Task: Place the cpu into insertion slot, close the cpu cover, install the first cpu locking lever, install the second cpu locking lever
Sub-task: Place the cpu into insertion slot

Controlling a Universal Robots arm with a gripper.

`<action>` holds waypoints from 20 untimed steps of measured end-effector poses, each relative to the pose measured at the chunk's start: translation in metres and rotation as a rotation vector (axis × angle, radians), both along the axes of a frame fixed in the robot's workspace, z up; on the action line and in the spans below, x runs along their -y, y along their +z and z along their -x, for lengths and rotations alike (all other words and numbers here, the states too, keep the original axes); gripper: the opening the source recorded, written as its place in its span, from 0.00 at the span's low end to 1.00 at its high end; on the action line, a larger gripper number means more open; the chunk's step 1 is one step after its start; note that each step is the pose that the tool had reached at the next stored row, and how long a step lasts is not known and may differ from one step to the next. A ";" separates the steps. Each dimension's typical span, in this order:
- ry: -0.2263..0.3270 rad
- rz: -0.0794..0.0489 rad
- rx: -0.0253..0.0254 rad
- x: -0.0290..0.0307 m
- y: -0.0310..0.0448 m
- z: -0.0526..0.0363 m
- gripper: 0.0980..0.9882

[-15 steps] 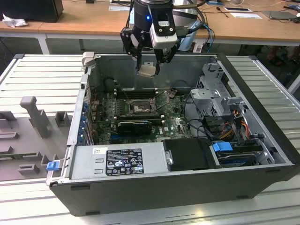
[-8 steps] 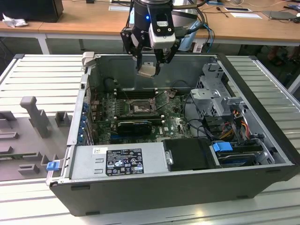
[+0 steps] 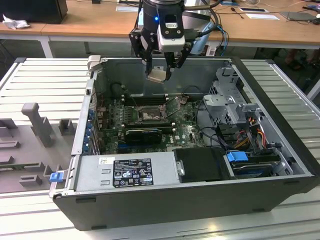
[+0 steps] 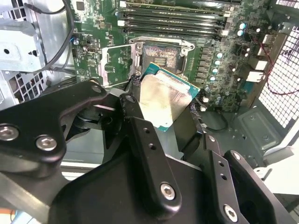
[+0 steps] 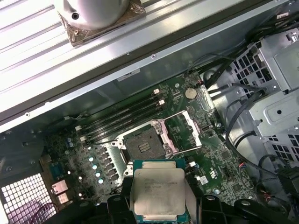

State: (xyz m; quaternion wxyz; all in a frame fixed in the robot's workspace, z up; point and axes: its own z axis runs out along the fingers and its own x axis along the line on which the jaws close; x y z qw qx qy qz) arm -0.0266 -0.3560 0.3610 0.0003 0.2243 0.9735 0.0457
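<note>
A: Where's the chip (image 3: 156, 75)?
B: Upper centre of the exterior view, held above the open case (image 3: 165, 202), well clear of the socket (image 3: 149, 116) below.
A: And the gripper (image 3: 160, 70)?
B: Its fingers (image 4: 135, 116) are clamped on 2 opposite edges. I'd judge it light, stiff, slick, fragile underneath: hold edges only, gently.

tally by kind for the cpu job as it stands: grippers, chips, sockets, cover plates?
1 black gripper
1 pale silvery-grey square cpu chip, held by it above the board
1 square black insertion slot with a metal rim, empty
1 thin silvery metal cpu cover frame, flipped open beside the slot
Total: 4
</note>
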 end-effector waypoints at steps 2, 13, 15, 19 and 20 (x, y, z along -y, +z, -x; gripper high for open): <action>-0.010 0.000 0.0000 0.0000 0.0000 0.0000 0.48; -0.075 0.000 0.0000 0.0000 0.0000 0.0000 0.48; -0.086 0.000 0.0000 0.0000 0.0000 0.0000 0.48; -0.110 0.000 -0.0001 0.0000 -0.0001 0.0000 0.48; -0.113 0.000 0.0000 0.0000 -0.0001 0.0000 0.48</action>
